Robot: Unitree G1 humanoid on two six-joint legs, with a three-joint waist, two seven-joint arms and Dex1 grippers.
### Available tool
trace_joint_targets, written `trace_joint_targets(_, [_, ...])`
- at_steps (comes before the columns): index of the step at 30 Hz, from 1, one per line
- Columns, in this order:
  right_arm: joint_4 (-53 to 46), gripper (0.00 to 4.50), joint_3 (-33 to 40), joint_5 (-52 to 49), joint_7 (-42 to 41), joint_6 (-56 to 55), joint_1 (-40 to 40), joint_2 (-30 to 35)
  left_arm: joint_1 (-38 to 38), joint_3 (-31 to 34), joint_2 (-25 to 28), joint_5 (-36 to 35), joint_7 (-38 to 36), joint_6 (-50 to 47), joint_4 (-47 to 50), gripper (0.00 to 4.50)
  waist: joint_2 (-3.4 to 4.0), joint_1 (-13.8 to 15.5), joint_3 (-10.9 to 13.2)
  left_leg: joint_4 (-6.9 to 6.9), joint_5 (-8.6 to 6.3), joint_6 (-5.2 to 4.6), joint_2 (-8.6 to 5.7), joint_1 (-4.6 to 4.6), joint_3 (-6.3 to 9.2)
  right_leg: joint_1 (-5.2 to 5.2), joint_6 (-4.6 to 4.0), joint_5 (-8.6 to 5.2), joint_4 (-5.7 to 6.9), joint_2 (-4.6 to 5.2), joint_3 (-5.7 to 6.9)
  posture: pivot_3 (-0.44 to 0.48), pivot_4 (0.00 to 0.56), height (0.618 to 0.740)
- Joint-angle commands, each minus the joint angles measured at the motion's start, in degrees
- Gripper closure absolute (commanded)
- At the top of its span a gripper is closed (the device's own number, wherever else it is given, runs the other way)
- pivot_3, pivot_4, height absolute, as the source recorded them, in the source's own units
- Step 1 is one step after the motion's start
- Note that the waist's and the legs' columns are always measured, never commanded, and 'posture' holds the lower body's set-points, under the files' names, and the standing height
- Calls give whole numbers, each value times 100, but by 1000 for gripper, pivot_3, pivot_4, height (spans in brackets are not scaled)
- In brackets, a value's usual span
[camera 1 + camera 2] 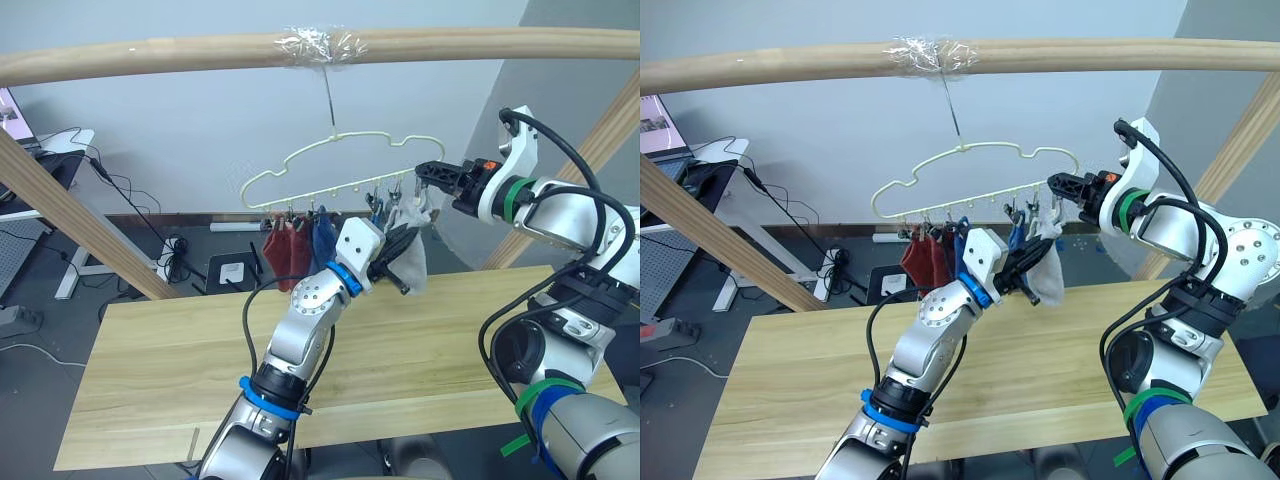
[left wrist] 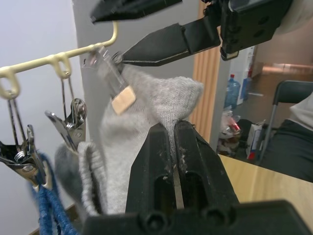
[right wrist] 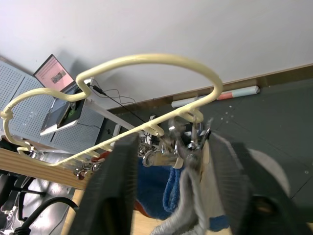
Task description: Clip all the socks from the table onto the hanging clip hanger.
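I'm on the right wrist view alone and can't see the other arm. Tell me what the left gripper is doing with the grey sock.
Observer: The left gripper is shut on a fold of the grey sock, holding it up just under the end clip.
Operator: Give me the right gripper's place from outside.
Observer: The right gripper is open at the right end of the clip hanger, one finger above the wire, one at the clip.
Operator: Report what hangs further left.
Observer: The rust red socks hang beside a blue sock.
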State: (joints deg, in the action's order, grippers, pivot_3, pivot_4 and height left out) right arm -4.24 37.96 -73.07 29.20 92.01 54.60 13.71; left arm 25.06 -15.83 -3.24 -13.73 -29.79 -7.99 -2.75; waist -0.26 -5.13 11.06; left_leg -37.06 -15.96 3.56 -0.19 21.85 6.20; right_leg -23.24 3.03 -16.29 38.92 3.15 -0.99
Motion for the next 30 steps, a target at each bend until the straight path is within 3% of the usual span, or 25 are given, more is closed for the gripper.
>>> trace_joint_targets(1, [-96, 726, 11, -231, 12, -120, 8, 175, -121, -168, -57, -373, -277, -436, 578, 4500, 1, 0, 0, 1, 0, 0, 0, 0, 0, 0, 0, 0, -1, 0, 0, -127, 184, 740])
trace_joint_targets(3, [-113, 58, -4, -252, -15, -192, -16, 243, -175, -160, -116, -491, -278, -615, 686, 4500, 1, 2, 0, 2, 0, 0, 0, 2, 0, 0, 0, 0, -4, 0, 1, -127, 181, 740])
trace_joint_targets(13, [-1140, 22, -967, 374, -1219, -929, -838, 1066, -81, 224, -362, -697, 49, -1116, 412, 4500, 1, -5, 1, 1, 1, -1, 0, 0, 0, 0, 2, -1, -7, -2, 1, -128, 177, 740])
trace_joint_targets(18, [-2003, 0, -1653, 1334, -1943, -2045, -1896, 1278, -347, 380, -202, -1001, -76, -1677, 338, 3333, -1, 9, 1, 2, 1, -1, -1, -2, 2, 2, 4, -2, -7, -2, 3, -118, 177, 740])
trace_joint_targets(23, [-2600, 0, -2397, 2328, -2802, -3117, -3346, 1550, -1033, 171, 498, -976, -492, -1955, 742, 1852, -1, 11, 3, 3, 1, 0, -1, -2, 0, 0, 8, -4, -8, -2, 0, -107, 181, 740])
trace_joint_targets(29, [-2683, 0, -3321, 3689, -3726, -4470, -4821, 1950, -1989, 602, 1314, -1144, -514, -2274, 1669, 76, -11, 18, 11, 2, 1, 0, 1, -9, 2, 1, 9, -5, -5, -2, -1, -88, 186, 740])
trace_joint_targets(30, [-2657, 0, -3380, 3809, -3822, -4603, -4969, 1939, -2113, 695, 1438, -1177, -492, -2308, 1820, 29, -13, 20, 12, 3, 2, 0, 3, -12, 2, 3, 9, -5, -4, -3, -1, -88, 186, 740])
